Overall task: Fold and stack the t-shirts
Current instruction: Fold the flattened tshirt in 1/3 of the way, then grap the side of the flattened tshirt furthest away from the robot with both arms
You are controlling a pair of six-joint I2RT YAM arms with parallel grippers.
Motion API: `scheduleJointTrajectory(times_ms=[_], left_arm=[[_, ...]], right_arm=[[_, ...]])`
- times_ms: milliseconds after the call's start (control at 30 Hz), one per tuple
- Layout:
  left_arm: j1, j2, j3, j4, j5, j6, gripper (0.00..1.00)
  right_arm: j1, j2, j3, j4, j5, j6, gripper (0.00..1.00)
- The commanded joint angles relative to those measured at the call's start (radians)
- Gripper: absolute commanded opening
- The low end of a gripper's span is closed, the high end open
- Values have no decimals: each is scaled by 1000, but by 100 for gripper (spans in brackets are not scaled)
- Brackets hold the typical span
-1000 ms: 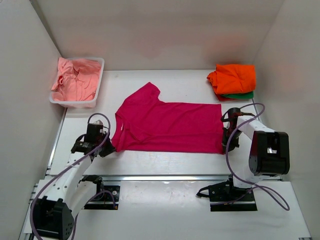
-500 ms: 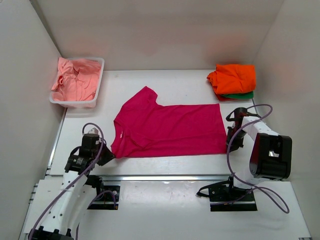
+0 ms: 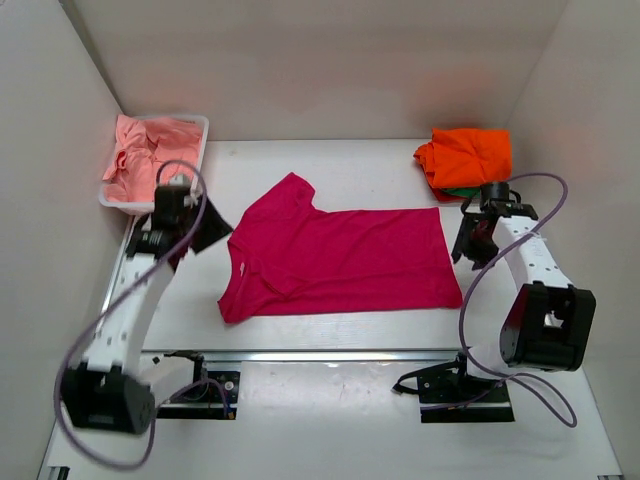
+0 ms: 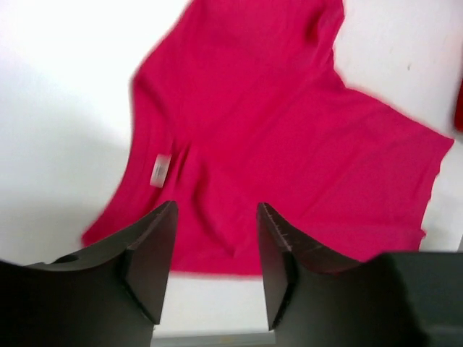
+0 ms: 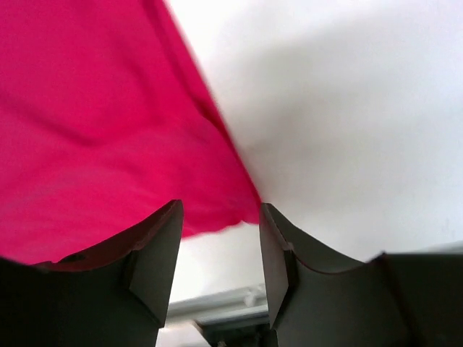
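Magenta t-shirt (image 3: 335,262) lies flat on the table — left tool (image 4: 217,211) and right tool (image 5: 221,211) both spread

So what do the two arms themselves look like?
The left arm and right arm both have white links with black joints and black bases. A lavender cable loops loosely along each. The jaws are dark and wedge-shaped.

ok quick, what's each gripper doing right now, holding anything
left gripper: open, holding nothing; the magenta t-shirt lies free below it.
right gripper: open, holding nothing.
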Motion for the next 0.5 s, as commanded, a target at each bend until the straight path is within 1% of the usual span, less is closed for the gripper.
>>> scheduleJointTrajectory(times_ms=[0,33,67,100,133,167,233,300,467], left_arm=[[0,303,217,144,18,106,56],[-5,353,263,165,21,107,55],[-8,443,337,197,21,124,52],[-7,483,409,205,24,145,51],[-7,578,451,216,24,141,51],[-14,722,595,187,6,168,53],[-25,810,682,172,1,184,56],[-42,960,832,156,4,190,66],[-91,1174,1061,181,-21,207,68]], right_arm=[[63,-17,80,105,-88,63,43],[93,-9,82,152,-91,79,43],[98,-6,83,172,-108,105,43],[107,8,80,205,-120,116,43],[116,17,79,240,-136,124,42],[112,41,82,249,-160,142,40],[115,57,76,278,-172,147,38],[124,77,66,329,-159,155,38],[133,106,60,401,-148,166,37]])
